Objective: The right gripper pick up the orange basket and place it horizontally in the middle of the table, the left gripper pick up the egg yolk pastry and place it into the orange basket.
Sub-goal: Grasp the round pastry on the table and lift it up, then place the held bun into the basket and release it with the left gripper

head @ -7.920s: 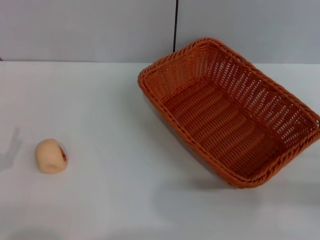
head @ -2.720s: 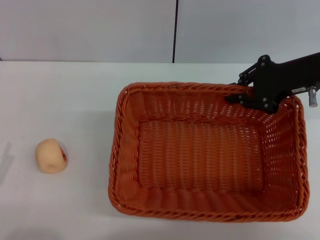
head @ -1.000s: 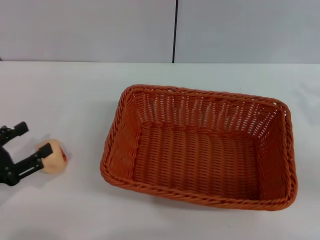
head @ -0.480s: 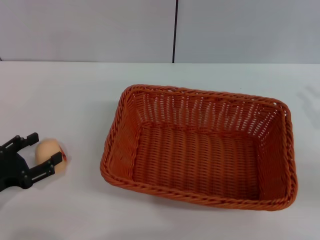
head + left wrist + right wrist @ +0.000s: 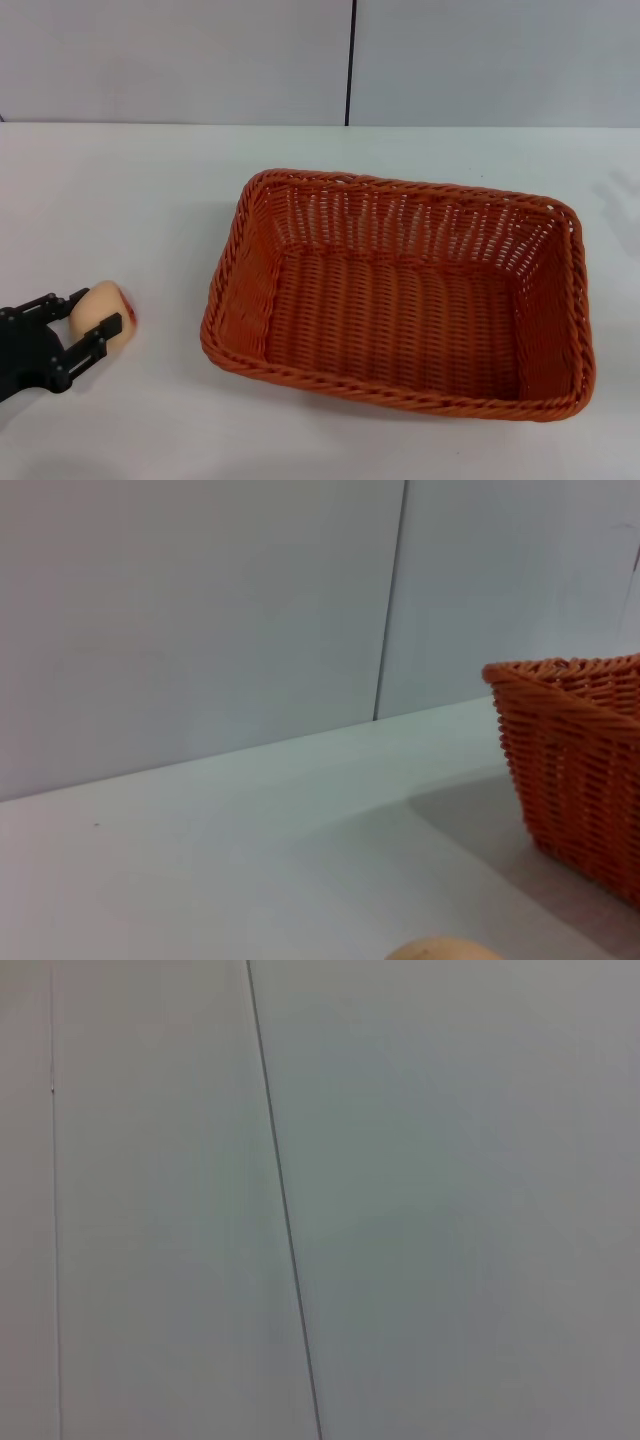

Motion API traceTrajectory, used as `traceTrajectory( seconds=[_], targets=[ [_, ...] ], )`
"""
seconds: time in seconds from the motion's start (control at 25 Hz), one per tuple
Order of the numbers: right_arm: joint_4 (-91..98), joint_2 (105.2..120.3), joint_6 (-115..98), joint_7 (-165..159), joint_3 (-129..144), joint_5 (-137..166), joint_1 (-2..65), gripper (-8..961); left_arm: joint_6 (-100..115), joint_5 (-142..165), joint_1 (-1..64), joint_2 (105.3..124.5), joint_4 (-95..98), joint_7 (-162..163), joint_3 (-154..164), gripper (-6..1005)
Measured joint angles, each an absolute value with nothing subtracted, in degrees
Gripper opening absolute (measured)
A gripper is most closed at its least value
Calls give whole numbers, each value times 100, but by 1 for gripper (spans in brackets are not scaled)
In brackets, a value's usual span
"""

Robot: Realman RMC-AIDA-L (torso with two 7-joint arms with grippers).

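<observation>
Near the bench (image 5: 150,200) left edge: egg yolk pastry (image 5: 104,312), pale peach, red spot, between the narrowed prongs of the left pincer (image 5: 84,319). Orange basket (image 5: 400,290) sits mid-bench. Contact unclear; right pincer out of sight.

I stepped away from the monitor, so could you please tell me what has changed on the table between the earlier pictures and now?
The basket was turned from its slant to lie crosswise mid-table; the right gripper then let go and left view. The left gripper came in from the left and now has its fingers on either side of the pastry, which has barely shifted. The table is otherwise unchanged.
</observation>
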State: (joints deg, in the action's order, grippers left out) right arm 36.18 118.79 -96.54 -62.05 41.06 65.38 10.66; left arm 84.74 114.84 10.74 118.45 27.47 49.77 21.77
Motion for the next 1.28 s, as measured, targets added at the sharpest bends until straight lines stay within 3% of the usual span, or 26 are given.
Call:
traceTrajectory(
  seconds=[0.12, 0.36, 0.48, 0.76, 0.96, 1.12, 1.28],
  targets=[
    [3571, 11881, -9641, -6205, 4101, 6535, 1076, 291, 8455, 11465, 1079, 11849, 2669, 4879, 2166, 670],
    [3558, 11880, -9630, -6168, 4094, 6518, 1071, 292, 8701, 11320, 1138, 11844, 2496, 4798, 1946, 483],
    [3488, 11885, -9667, -6123, 4095, 6504, 1109, 292, 9667, 10708, 1172, 11817, 2456, 4842, 1757, 309],
    [3458, 11884, -9677, -6111, 4095, 6499, 1153, 293, 10448, 10513, 1464, 11841, 2455, 4964, 1782, 249],
    [3408, 11882, -9729, -6077, 4095, 6496, 1191, 294, 10622, 10540, 1961, 11859, 2152, 5178, 2092, 225],
    [3317, 11882, -9744, -6068, 4095, 6494, 1235, 294, 10315, 10560, 2713, 11884, 1384, 4958, 2966, 205],
    [3267, 11882, -9782, -6066, 4096, 6494, 1253, 295, 10046, 10556, 2909, 11890, 1154, 4901, 3254, 175]
  ],
)
